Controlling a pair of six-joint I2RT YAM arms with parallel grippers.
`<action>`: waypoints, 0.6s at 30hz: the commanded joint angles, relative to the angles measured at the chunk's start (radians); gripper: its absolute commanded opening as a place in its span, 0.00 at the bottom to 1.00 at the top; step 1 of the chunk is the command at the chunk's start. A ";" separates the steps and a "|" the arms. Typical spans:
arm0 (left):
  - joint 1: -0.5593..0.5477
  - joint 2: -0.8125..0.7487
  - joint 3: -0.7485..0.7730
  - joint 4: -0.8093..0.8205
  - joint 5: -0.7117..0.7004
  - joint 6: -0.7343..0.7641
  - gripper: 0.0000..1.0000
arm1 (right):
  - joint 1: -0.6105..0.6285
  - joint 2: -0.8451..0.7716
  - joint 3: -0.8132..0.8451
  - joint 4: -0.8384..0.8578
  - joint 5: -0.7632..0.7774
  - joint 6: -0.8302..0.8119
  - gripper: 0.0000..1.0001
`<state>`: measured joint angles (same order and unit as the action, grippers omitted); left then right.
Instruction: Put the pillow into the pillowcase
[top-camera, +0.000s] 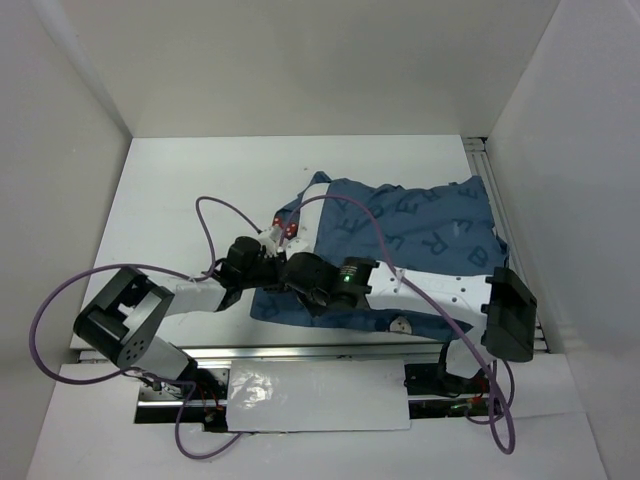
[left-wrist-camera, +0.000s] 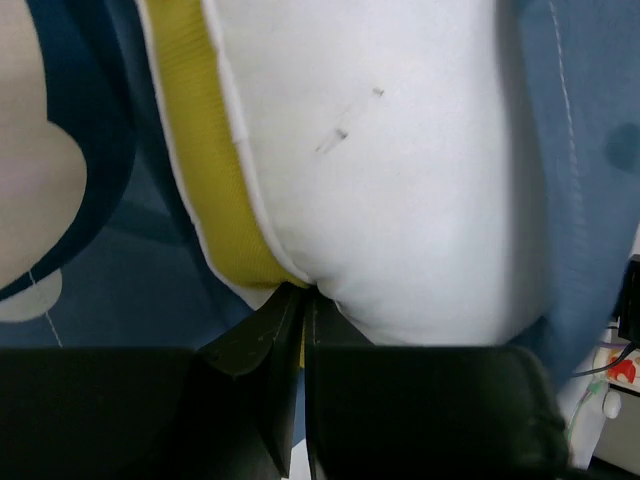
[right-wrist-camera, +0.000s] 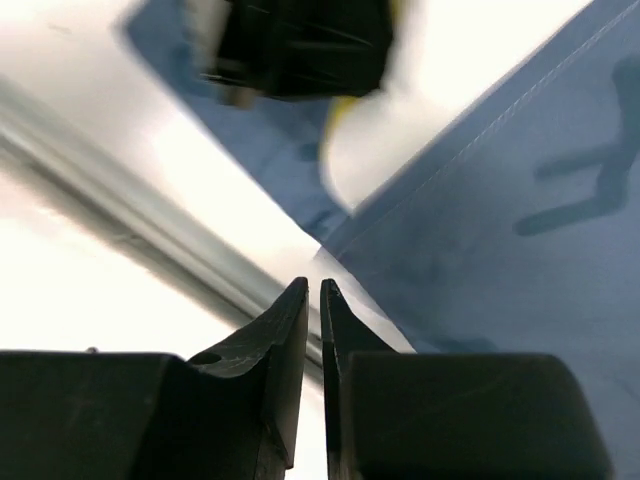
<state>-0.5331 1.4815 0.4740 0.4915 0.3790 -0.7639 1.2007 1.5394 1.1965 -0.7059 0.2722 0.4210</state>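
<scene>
The pillowcase (top-camera: 420, 230), dark blue with darker letters, lies spread on the table's right half. The pillow (left-wrist-camera: 380, 180), white with a yellow trim (left-wrist-camera: 215, 190), shows in the left wrist view with blue case fabric (left-wrist-camera: 90, 290) on both sides; in the top view the case and arms hide most of it. My left gripper (left-wrist-camera: 305, 292) is shut on the pillow's corner by the trim, at the case's left end (top-camera: 272, 248). My right gripper (right-wrist-camera: 312, 287) is shut with nothing between its jaws, just off the case's edge (right-wrist-camera: 500, 200), close beside the left gripper (top-camera: 290, 283).
A metal rail (top-camera: 300, 352) runs along the table's near edge and shows in the right wrist view (right-wrist-camera: 120, 240). White walls close in the table on the left, back and right. Purple cables (top-camera: 215, 215) loop over the left arm.
</scene>
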 joint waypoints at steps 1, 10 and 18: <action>-0.007 0.014 0.041 0.071 -0.006 -0.002 0.17 | 0.016 -0.073 -0.014 0.082 -0.048 -0.002 0.18; -0.007 0.023 0.051 0.081 0.003 0.008 0.14 | 0.016 -0.024 -0.032 0.028 0.096 0.073 0.00; -0.007 0.054 0.051 0.081 0.003 0.008 0.13 | 0.007 0.074 -0.008 0.014 0.187 0.165 0.46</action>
<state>-0.5339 1.5215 0.4957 0.5034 0.3794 -0.7639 1.2072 1.5806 1.1702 -0.7036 0.4183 0.5453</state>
